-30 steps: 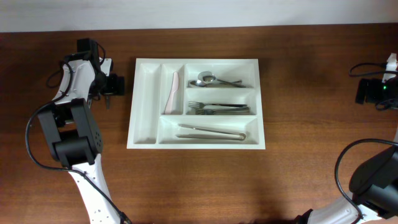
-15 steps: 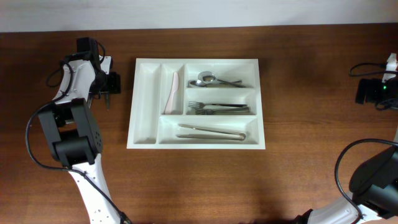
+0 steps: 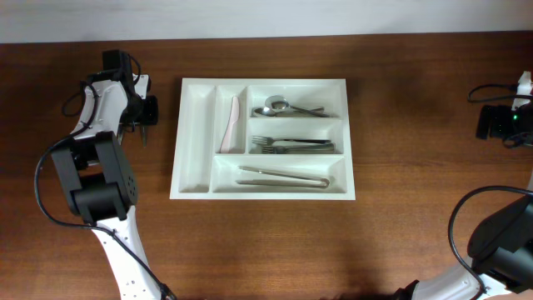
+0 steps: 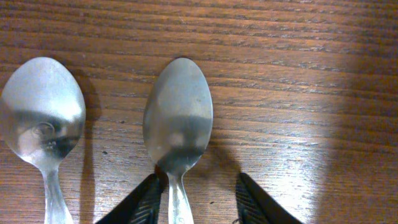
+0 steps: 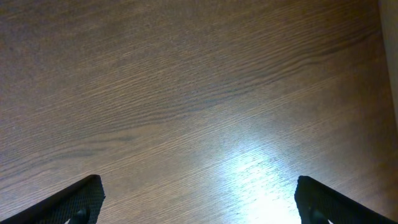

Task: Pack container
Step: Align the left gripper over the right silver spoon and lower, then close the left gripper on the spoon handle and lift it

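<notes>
The large white rectangular plastic cutlery tray (image 3: 263, 195) lies flat near the middle of the brown wooden bench (image 3: 400, 125), with spoons, forks and tongs in its three long compartments and a pale utensil in one narrow compartment. Just left of it, the left gripper (image 4: 199, 180) is low over a steel spoon (image 4: 178, 118) lying on the bench beside a second steel spoon (image 4: 42, 112), its fingers apart on either side of the neck. The right gripper (image 5: 199, 199) is spread wide over bare wood.
</notes>
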You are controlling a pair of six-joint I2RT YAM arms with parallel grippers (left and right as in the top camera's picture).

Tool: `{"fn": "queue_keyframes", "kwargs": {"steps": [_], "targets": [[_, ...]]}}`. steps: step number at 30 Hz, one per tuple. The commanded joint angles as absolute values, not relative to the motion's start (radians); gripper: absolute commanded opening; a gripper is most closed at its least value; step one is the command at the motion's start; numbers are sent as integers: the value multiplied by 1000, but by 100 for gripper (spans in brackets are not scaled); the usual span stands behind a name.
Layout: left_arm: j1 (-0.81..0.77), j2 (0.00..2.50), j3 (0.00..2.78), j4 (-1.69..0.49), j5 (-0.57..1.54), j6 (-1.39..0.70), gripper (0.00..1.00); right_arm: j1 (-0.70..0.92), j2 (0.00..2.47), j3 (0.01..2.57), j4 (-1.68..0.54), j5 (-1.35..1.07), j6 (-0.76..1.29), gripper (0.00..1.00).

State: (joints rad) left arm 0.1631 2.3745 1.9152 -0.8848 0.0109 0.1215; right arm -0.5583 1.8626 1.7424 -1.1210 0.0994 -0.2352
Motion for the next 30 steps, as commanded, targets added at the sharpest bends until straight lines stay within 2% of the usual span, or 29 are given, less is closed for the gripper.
{"fn": "queue_keyframes", "kwargs": {"steps": [1, 15, 17, 28, 30], "targets": [[167, 2413, 1912, -879, -1, 125, 34, -557, 1861, 1740, -1121, 105, -231, 99], [167, 2413, 1912, -876, -1, 125, 31, -557, 1861, 1740, -1121, 105, -231, 99], [167, 2413, 1912, -875, -1, 125, 28, -557, 1861, 1741, -1121, 105, -231, 99], [167, 2413, 1912, -874, -1, 125, 23, -557, 1861, 1740, -1121, 105, -231, 99], [167, 2413, 1912, -874, -1, 125, 20, -557, 1861, 1740, -1121, 105, -231, 99]]}}
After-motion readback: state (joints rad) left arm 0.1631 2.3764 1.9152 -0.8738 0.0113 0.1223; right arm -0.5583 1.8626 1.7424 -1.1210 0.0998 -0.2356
